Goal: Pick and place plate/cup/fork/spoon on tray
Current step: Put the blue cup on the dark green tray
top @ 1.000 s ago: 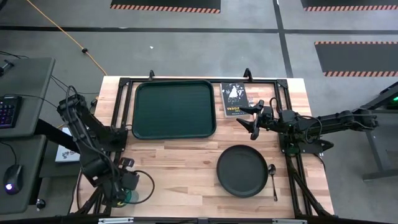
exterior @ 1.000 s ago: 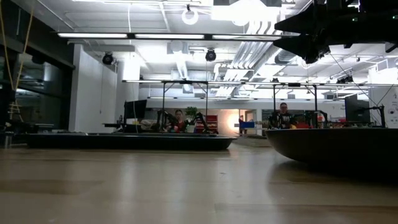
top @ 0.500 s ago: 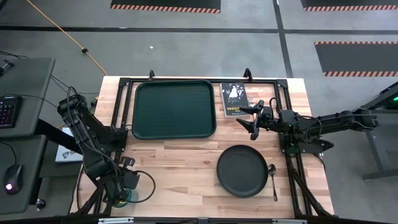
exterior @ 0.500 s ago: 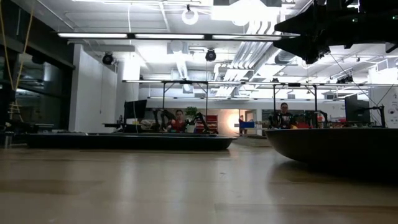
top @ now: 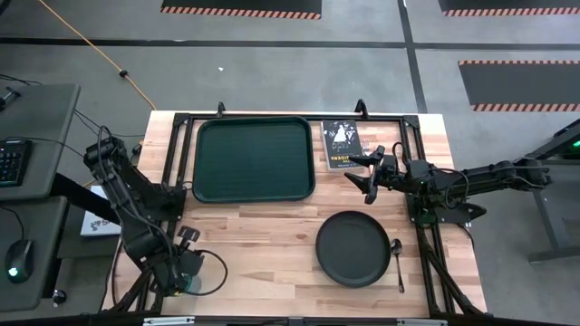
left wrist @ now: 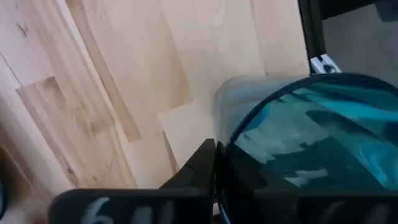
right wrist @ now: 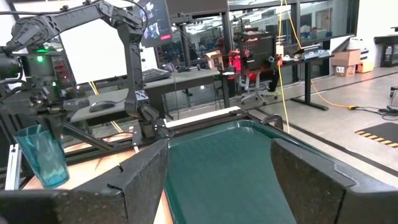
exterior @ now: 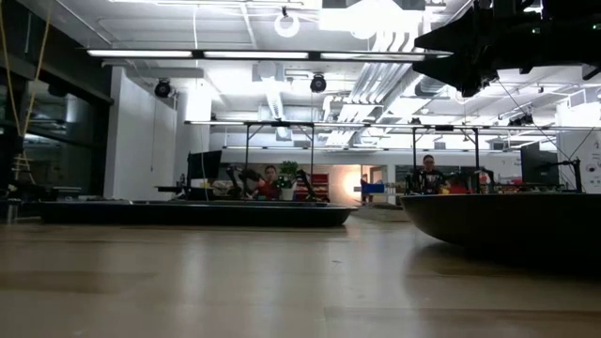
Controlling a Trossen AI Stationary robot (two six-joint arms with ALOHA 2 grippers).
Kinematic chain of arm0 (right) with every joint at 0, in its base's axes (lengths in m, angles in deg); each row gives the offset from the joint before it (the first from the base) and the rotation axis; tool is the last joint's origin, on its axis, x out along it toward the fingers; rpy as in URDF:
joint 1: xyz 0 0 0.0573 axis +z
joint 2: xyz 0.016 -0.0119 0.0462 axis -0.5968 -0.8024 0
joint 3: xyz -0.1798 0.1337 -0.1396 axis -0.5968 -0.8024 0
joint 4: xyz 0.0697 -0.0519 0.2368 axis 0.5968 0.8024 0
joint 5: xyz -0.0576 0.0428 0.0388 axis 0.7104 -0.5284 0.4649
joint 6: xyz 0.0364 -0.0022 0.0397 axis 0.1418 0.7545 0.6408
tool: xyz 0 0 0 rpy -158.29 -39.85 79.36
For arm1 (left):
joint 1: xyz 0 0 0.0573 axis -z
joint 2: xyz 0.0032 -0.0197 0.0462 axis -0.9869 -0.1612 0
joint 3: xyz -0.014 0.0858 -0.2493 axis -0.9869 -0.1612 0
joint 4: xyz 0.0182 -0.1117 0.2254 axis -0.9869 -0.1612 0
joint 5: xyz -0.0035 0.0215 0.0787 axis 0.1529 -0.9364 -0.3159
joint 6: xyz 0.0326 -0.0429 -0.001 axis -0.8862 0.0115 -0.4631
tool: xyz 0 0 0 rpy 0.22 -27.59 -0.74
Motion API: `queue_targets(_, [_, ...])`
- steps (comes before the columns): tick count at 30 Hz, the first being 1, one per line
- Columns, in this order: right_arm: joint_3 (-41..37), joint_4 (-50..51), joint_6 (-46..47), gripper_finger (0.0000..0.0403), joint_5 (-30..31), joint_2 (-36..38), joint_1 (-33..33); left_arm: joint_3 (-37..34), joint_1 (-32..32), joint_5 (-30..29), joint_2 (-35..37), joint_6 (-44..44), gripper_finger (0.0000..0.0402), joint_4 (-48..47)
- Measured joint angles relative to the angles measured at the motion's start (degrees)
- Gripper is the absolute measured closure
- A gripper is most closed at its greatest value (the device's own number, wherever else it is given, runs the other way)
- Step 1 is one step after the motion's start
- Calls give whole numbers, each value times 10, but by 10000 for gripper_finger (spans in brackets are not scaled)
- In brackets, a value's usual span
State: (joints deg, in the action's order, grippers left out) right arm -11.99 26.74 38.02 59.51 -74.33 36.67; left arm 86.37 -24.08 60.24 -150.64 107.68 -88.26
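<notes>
Tray (top: 255, 159) comes first: the dark green rectangle lies at the far side of the desk (top: 263, 235), and nothing rests in it, so by the look of things no item of the task has been placed yet.

The plate (top: 352, 248), matt black and round, sits flat on the desk toward the near right, well apart from the tray. It appears untouched.

The cup (right wrist: 42, 154), a translucent teal tumbler, is the one thing in hand. The left gripper (top: 184, 274) is at the near left corner of the desk and is clamped on it; the left wrist view shows the teal wall pressed against a dark finger, and the right wrist view shows the cup upright in that gripper and seemingly just clear of the wood. My reading is that the cup's pick is done and its carry to the tray is what comes next.

The spoon (top: 399, 262) lies on the desk just beside the plate's right edge, handle pointing toward the near side. It also waits.

The fork cannot be found in any view.

The right gripper (top: 372, 174) hovers over the desk next to a small black book (top: 343, 144), between tray and plate, with its fingers apart and holding nothing.

So nothing is delivered yet, one item is lifted, and plate, spoon and fork are left to do.
</notes>
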Motion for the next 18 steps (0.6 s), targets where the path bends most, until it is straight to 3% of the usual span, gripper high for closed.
queue_targets(11, [0, 0, 0, 128, 0, 0, 0, 5, -62, -30, 25, -27, 397, -8])
queue_targets(18, [0, 0, 0, 128, 0, 0, 0, 76, -111, -94, 48, -63, 399, -7])
